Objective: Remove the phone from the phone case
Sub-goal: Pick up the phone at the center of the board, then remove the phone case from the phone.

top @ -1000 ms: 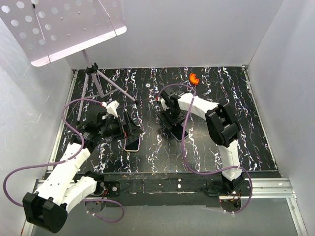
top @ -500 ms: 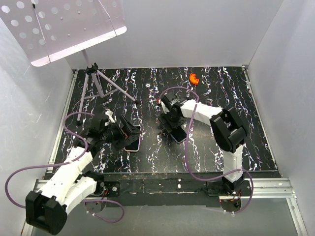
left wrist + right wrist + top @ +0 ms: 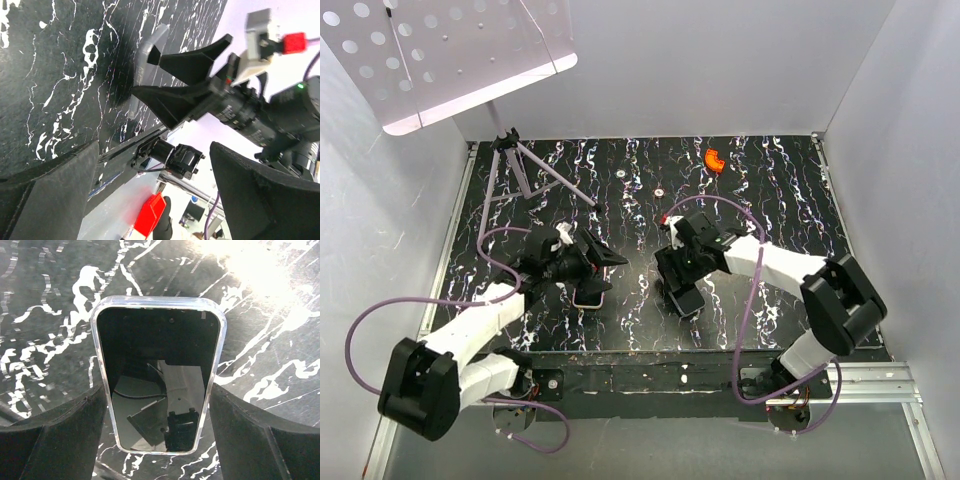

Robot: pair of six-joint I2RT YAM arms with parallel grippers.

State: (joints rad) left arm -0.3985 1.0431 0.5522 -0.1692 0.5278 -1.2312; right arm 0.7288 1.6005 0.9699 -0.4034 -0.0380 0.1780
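The phone [image 3: 157, 370], with a glossy black screen and a silver rim, is held tilted just above the black marbled table. My right gripper [image 3: 157, 390] grips it about its middle, and both fingers [image 3: 55, 440] rest against its long edges. From above, the right gripper [image 3: 685, 283] sits over the phone [image 3: 689, 300] near the table's middle. A light-rimmed flat piece, apparently the phone case [image 3: 589, 296], lies left of it. My left gripper [image 3: 603, 265] hovers just behind the case, open and empty, pointing right. The left wrist view shows its fingers [image 3: 50, 190] wide apart, and the phone [image 3: 145, 65] edge-on between the right fingers.
A small orange object [image 3: 713, 158] lies at the back of the table. A tripod stand [image 3: 520, 170] carrying a white perforated plate [image 3: 450, 60] stands at the back left. White walls close in the table. A red bin [image 3: 147, 220] sits beyond the near edge.
The right gripper has come toward the near edge, and the phone has been lifted and carried with it. The left gripper has swung right and now points across the table over the case.
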